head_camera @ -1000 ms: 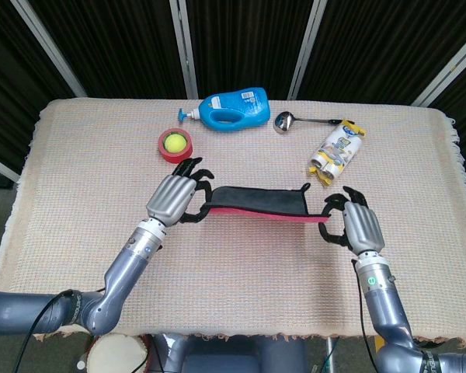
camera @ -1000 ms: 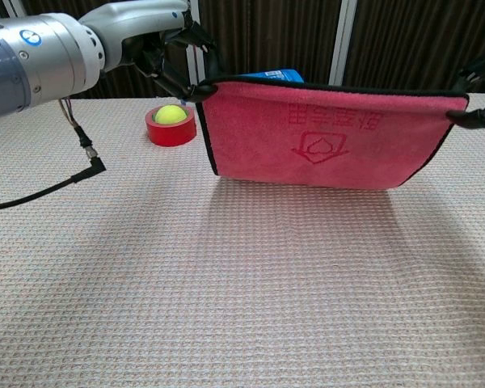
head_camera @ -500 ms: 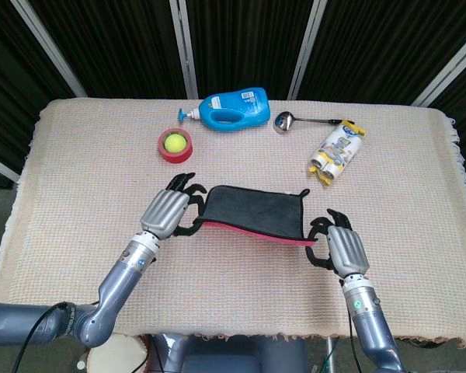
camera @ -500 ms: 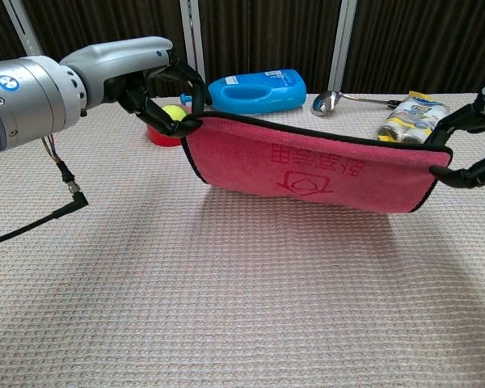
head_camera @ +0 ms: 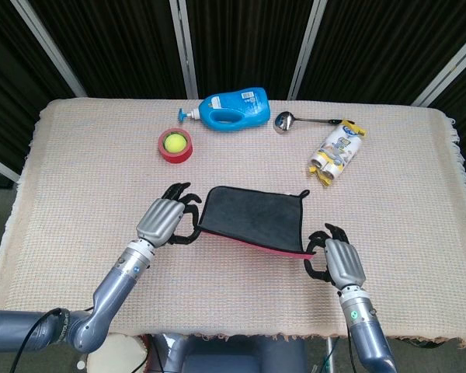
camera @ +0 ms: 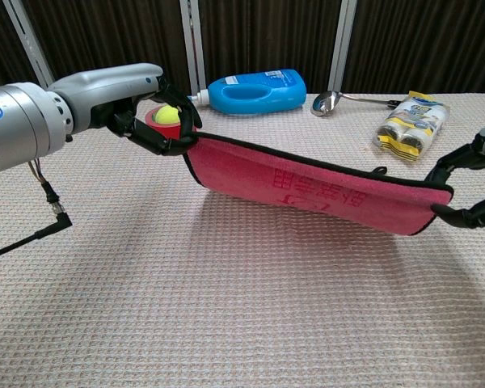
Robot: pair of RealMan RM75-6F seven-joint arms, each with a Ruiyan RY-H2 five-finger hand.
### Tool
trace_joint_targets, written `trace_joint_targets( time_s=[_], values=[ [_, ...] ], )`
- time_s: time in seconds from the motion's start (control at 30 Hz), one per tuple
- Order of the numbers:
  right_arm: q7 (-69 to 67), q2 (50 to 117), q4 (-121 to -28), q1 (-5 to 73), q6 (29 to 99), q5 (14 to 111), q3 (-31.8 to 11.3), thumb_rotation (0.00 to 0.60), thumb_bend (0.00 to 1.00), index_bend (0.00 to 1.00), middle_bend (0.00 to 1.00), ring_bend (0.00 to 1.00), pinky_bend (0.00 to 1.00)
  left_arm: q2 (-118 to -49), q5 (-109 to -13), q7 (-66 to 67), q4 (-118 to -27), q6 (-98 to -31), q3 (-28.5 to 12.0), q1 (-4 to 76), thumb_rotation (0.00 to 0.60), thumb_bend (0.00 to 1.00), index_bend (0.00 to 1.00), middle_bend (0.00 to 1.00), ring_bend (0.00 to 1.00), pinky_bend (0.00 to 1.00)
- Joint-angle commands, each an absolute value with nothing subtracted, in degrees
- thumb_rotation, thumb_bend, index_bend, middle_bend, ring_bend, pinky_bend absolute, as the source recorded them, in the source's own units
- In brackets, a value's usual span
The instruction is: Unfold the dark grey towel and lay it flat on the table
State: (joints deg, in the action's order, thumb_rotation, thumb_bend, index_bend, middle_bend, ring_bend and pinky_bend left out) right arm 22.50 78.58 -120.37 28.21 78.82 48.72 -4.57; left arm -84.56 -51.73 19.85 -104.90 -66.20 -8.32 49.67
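I've got my right hand [head_camera: 343, 261] pinching the towel [head_camera: 252, 220]'s corner at five o'clock, left hand [head_camera: 161, 220] gripping the nine o'clock corner. It hangs stretched above table centre, dark side up. If either pinch slips, it'll land rumpled.

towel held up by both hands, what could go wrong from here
1. The towel hangs off the table, each corner pinched only by fingertips of the left hand and right hand; one slip would likely drop it crumpled.
2. Its far edge sags low in the chest view; lowering unevenly could fold it under.
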Motion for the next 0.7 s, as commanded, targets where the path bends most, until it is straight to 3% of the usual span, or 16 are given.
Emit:
trace_joint_targets(
  time_s=[0.03,0.7],
  values=[
    [22.93,79.32,-119.92,27.78,78.74,48.61,-4.22,0.6,0.69,0.83,0.31,0.08,0.04,-85.33,-51.73,20.41,-104.6,-65.98,-7.99,49.32,0.6,0.44,0.74,0.24,0.0,0.03],
    [23.6,81.42,-118.96,25.52,77.37,49.97,-2.8,0.6,0.69,0.83,0.31,0.08,0.04,-87.64,-52.04,22.02,-104.02,-64.05,-7.04,47.45,0.6,0.44,0.74,0.24,0.0,0.03]
  ],
)
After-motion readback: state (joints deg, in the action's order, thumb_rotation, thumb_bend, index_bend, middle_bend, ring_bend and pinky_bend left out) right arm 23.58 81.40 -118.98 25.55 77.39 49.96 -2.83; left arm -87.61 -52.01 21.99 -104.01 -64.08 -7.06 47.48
